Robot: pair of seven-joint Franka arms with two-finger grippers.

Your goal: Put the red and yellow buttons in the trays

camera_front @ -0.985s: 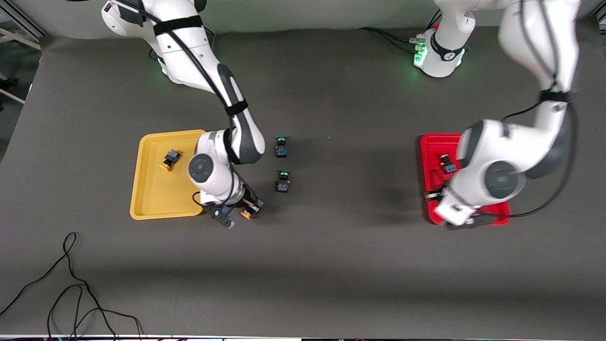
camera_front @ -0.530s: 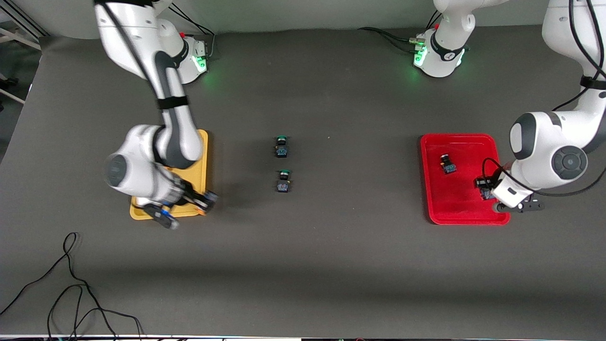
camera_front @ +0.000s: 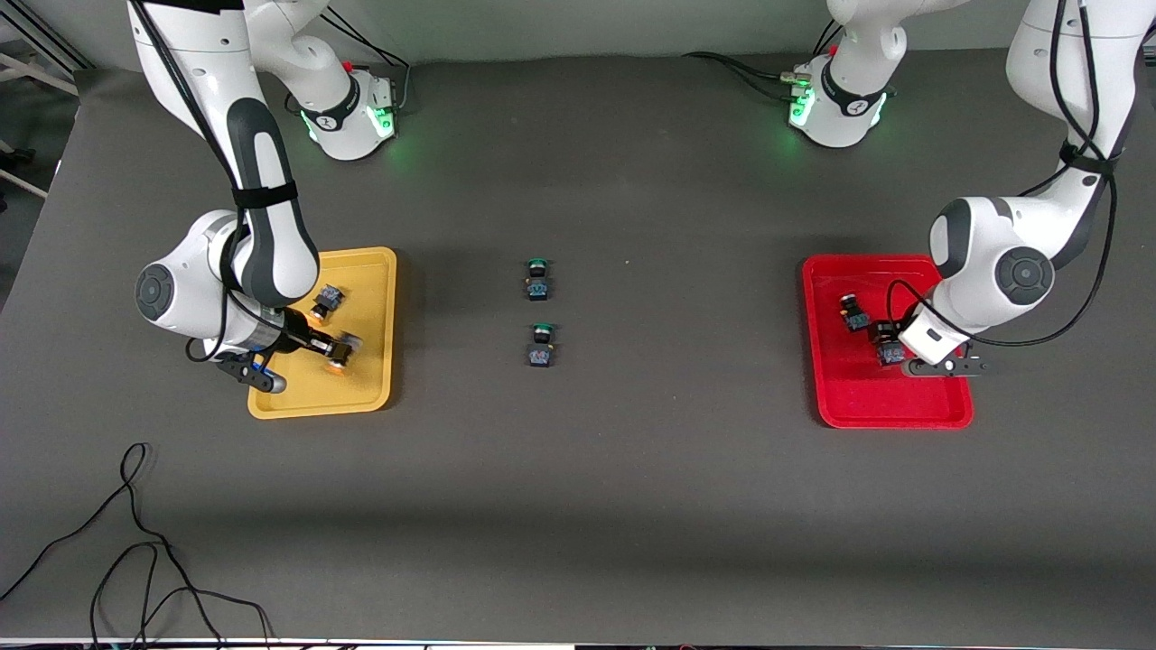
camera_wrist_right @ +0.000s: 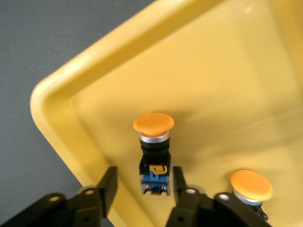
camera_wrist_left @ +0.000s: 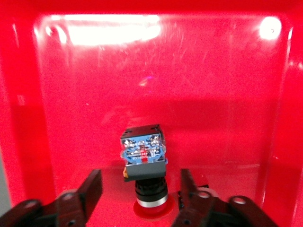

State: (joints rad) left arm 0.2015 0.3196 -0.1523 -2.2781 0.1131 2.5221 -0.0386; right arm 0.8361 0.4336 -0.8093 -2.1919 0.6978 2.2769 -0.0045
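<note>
The yellow tray lies toward the right arm's end and holds two yellow buttons. One yellow button lies farther from the front camera. The other lies between my right gripper's open fingers, just inside a tray corner. The red tray lies toward the left arm's end and holds two red buttons. One lies apart. The other lies on its side between my left gripper's open fingers.
Two green-capped buttons lie on the dark mat between the trays. A black cable loops near the front edge toward the right arm's end.
My right gripper carried a yellow button from the mat over the yellow tray and opened. My left gripper moved across the red tray and opened around a red button.
</note>
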